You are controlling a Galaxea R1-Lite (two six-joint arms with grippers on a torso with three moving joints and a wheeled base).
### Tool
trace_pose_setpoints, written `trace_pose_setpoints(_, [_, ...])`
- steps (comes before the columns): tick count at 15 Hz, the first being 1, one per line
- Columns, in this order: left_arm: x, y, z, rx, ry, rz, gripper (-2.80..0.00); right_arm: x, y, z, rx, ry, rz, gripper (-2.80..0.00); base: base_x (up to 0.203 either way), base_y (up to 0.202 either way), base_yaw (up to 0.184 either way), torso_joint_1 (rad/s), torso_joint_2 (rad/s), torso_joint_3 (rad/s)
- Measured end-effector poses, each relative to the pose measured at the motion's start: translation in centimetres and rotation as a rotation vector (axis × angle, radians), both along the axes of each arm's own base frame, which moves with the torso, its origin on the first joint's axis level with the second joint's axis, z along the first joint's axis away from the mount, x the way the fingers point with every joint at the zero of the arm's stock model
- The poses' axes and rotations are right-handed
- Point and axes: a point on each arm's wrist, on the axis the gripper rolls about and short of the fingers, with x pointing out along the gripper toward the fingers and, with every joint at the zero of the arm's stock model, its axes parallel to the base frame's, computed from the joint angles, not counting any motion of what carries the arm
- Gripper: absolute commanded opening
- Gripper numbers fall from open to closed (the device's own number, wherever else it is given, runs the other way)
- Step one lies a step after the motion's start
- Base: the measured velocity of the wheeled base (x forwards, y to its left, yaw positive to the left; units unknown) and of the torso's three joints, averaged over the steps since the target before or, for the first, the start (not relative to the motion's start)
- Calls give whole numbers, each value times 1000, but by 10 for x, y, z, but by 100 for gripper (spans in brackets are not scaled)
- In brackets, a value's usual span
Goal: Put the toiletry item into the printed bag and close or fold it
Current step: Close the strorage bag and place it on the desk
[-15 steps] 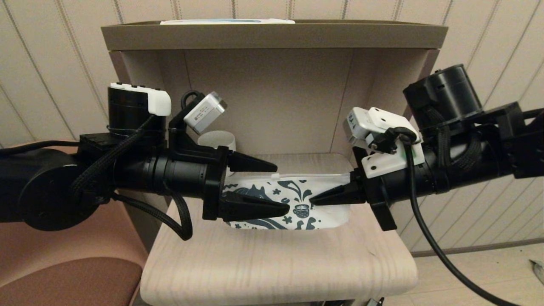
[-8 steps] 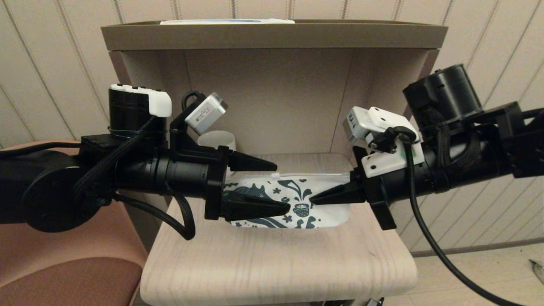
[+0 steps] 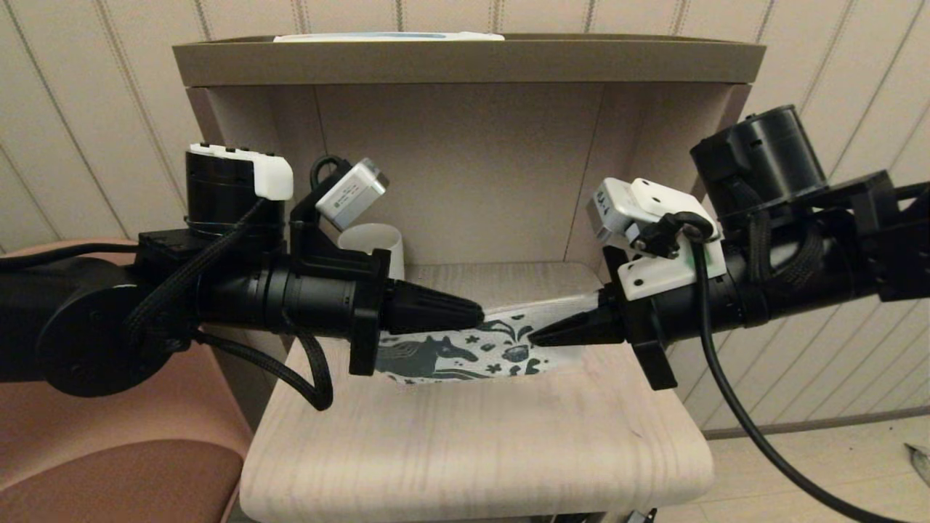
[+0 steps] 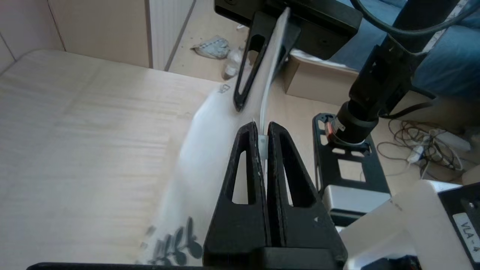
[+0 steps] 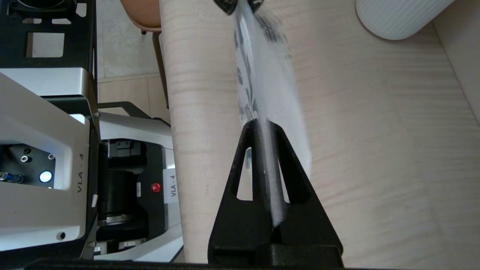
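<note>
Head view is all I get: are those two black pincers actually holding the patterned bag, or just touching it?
Observer: The left wrist view shows the left gripper shut on the bag at its top edge, with the bag's small white zip slider between the tips.
Operator: And the other one?
Observer: The right wrist view shows the right gripper shut on the bag's opposite end, with the bag stretched between the two.
Operator: What's the white thing behind the left arm?
Observer: A ribbed white mug, standing on the shelf apart from the bag.
</note>
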Motion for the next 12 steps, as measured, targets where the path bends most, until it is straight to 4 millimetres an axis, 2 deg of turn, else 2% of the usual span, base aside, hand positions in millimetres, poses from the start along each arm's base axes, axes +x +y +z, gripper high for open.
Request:
trace_pose_setpoints(8, [0,0,-2,3,4,-1,-280,1,-1,2,3,-7,-3,-280,0,0,0,0,0,0])
trace_pose_setpoints(12, [1,-1,-5,9,-6,-5,-280,1,-11,7,12,-22,-34,-280,0,0,0,0,0,0])
